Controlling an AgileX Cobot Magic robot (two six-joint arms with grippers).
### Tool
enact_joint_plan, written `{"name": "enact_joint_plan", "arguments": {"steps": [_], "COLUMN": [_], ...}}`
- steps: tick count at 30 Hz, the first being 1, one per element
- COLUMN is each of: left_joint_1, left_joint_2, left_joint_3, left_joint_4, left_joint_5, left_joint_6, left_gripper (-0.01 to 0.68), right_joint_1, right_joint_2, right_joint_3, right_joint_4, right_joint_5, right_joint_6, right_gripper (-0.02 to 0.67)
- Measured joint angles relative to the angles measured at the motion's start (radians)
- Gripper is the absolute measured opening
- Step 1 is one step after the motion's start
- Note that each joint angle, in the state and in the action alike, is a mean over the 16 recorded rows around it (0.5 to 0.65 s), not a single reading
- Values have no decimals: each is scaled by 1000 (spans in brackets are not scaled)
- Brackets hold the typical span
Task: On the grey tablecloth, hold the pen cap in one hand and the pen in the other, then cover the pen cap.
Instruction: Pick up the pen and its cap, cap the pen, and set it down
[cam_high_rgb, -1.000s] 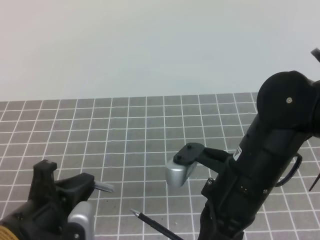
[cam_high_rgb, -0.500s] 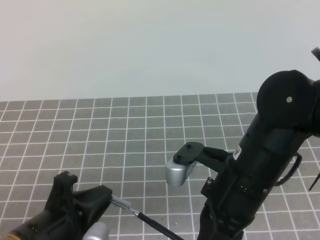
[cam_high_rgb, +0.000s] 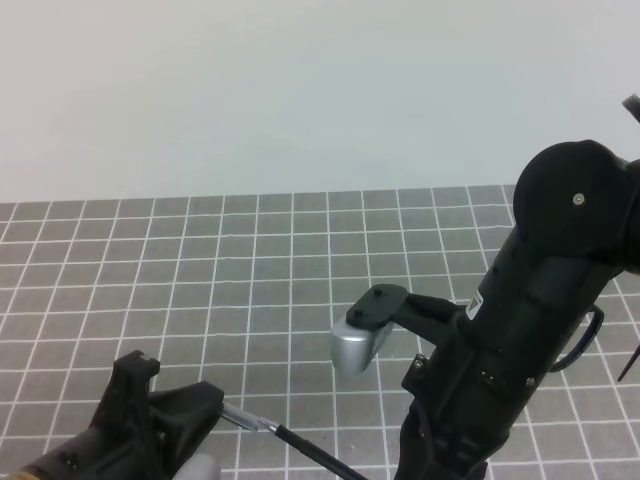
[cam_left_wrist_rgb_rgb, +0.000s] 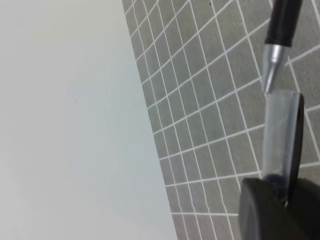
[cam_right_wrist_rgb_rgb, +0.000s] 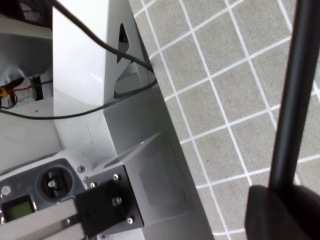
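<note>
The grey tablecloth with its white grid fills the lower half of the high view. At the bottom left, my left gripper is shut on the pen cap, which points right. In the left wrist view the translucent grey pen cap sticks out past a black finger. The pen has its silvery tip at the cap's open mouth. The thin black pen slants down to the right under my right arm. My right gripper is shut on the pen.
My bulky black right arm and its silver camera housing stand over the right side of the cloth. A pale wall lies behind. The right wrist view shows a white metal stand with black cables at the cloth's edge.
My left gripper has carried the pen cap rightwards and slightly down, from a gap away until its mouth meets the pen's tip. The right arm and pen have stayed still.
</note>
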Motion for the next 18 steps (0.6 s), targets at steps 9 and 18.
{"name": "enact_joint_plan", "arguments": {"steps": [9,18], "left_joint_1": [0,0], "left_joint_2": [0,0], "left_joint_3": [0,0], "left_joint_4": [-11,11], "left_joint_5": [-17,-10], "left_joint_6": [0,0], "left_gripper": [1,1], "right_joint_1": [0,0], "right_joint_2": [0,0], "right_joint_3": [0,0], "right_joint_4": [4,13], "right_joint_5": [0,0], "right_joint_6": [-8,-19], "right_gripper": [66,66]}}
